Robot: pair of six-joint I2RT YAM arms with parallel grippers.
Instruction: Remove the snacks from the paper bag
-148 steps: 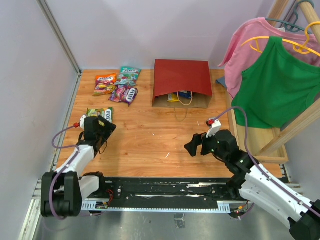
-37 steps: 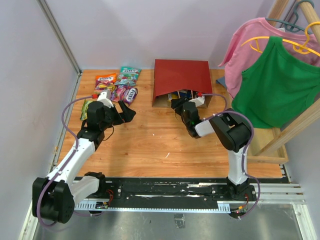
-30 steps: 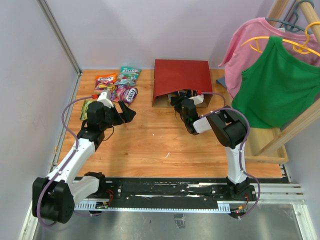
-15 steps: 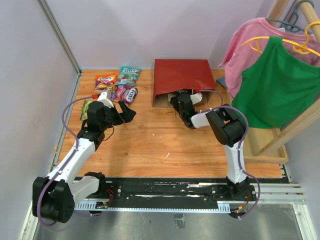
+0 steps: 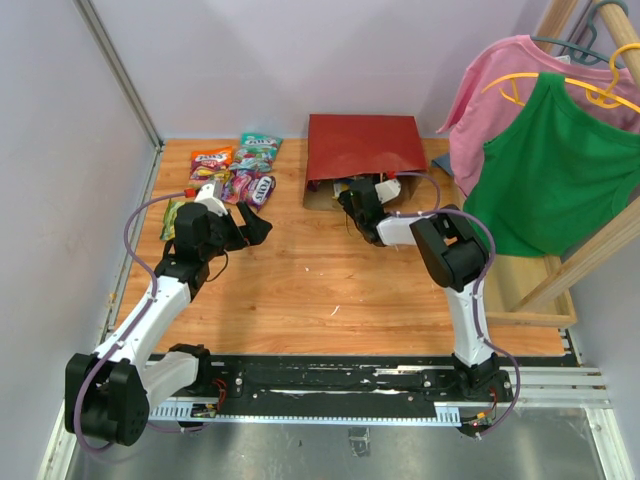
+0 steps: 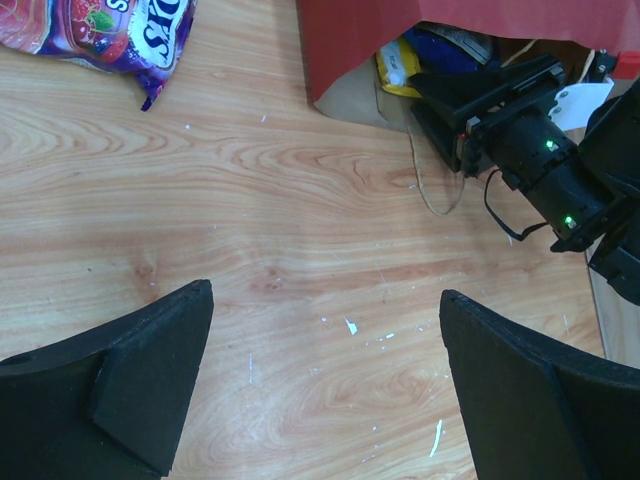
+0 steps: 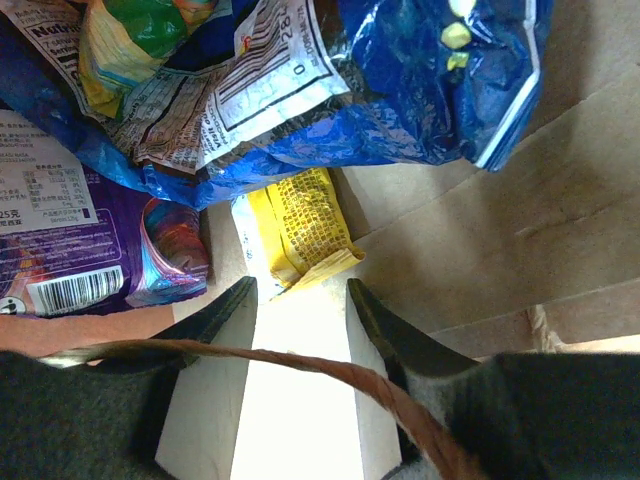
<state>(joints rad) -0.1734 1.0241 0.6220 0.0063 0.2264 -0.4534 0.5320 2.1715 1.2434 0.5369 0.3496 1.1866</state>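
Paper bag (image 5: 365, 148): large shopping bag, dark red outside and brown kraft inside. It lies on its side at the far middle of the wooden table (image 5: 320, 285) with its mouth turned toward my bases.

Right gripper (image 7: 300, 312): mine, reaching into the mouth of the bag. My two fingers are parted by a narrow gap and grip nothing.

Yellow bar wrapper (image 7: 295, 228): lies on the kraft floor inside the bag. Its near end is just ahead of the gap between my right fingers; I cannot tell whether they touch it.

Large blue glossy Doritos bag (image 7: 400, 90): inside the bag, crumpled, lying just beyond and partly over the yellow wrapper.

Purple candy packet in the bag (image 7: 70, 240): just left of the yellow wrapper, under the blue bag's edge.

Thin twisted paper handle (image 7: 300, 368): crosses my right wrist view, close in front of my fingers.

Left gripper (image 6: 325, 385): mine, spread wide and empty, hovering over bare wood left of the bag and well apart from it.

Candy packets on the table (image 5: 235, 165): orange, teal and purple glossy ones clustered at the far left, outside the bag.

Green packet (image 5: 172, 217): on the table, partly hidden by my left arm.

Pink shirt (image 5: 490, 90) and green shirt (image 5: 560, 175): on hangers at the right.
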